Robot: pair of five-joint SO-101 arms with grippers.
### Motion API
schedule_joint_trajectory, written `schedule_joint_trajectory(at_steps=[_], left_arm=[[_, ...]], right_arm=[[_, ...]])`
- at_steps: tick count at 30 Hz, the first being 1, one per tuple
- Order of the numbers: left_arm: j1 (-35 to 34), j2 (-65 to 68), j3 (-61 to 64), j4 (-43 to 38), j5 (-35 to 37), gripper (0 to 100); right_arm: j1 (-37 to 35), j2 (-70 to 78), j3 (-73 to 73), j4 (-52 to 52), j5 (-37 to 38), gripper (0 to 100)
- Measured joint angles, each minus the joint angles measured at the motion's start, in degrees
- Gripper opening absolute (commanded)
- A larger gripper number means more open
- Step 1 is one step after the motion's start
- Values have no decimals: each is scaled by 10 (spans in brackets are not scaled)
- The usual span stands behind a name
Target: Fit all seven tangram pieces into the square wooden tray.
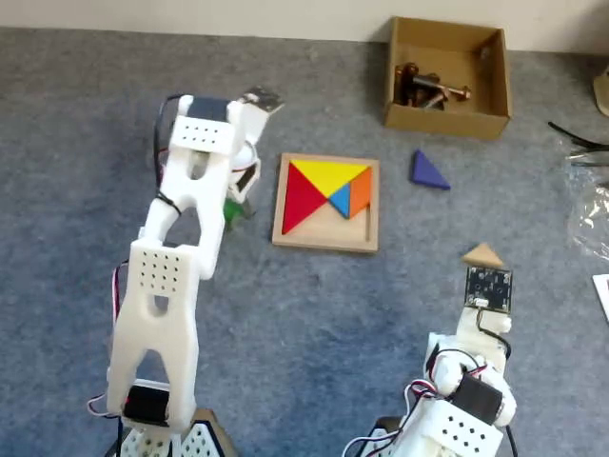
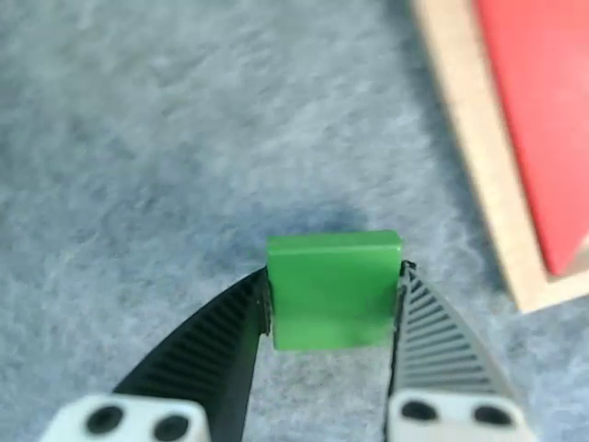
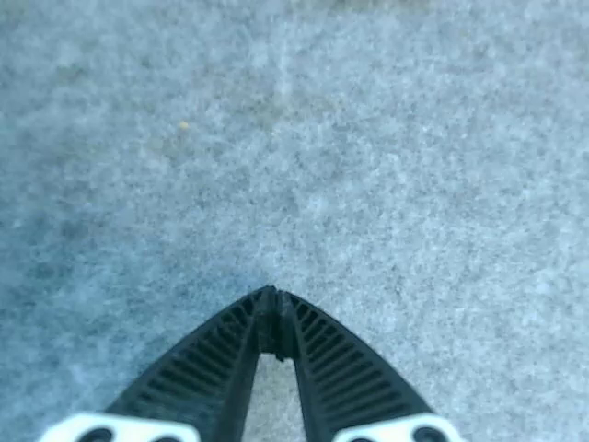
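Just off the wooden tray, left fingers clamp a smooth green square; right fingers pressed together over open felt worktop.

- Green piece: high view, left of centre. Largely covered by the left arm; a sliver shows.
- Wooden tray: left wrist view, right side. Cut by the top and right edges; one corner in frame.
- Red piece: same view, upper right. Cropped by the edge.
- Cardboard box: contents brownish, too small to identify.
- Clear bag, black cables: cut by the high view's right edge.
- Right arm: base cropped at the bottom edge.
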Motion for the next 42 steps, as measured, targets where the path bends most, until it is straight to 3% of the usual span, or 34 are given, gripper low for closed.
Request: schedule_joint_trajectory(at_steps=[29, 34, 42], left_arm=[[165, -48, -1, 2, -40, 5], [183, -48, -1, -29, -40, 5], [192, -13, -1, -81, 26, 5]], right_arm=[[0, 0, 0, 0, 0, 5], [0, 0, 0, 0, 0, 5], [0, 0, 0, 0, 0, 5]])
